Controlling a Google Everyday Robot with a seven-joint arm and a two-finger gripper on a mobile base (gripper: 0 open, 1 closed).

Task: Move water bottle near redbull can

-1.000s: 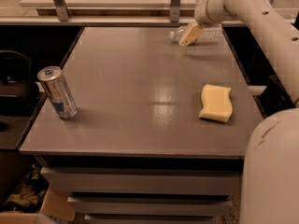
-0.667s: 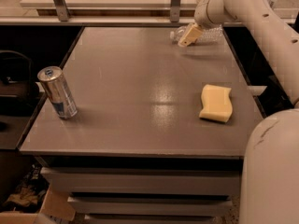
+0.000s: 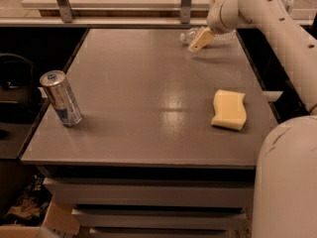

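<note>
Camera view | water bottle (image 3: 221,36) lying, long axis left-right, far edge | gripper (image 3: 200,39) at it, closure cannot tell

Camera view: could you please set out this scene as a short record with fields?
to move: small clear ribbed plastic water bottle, lying on its side at the far right of the grey table
goal: tall slim silver-and-blue metal redbull can, standing near the left edge
robot: end effector at the bottle, far from the can
other: yellow wavy sponge, right side
</note>
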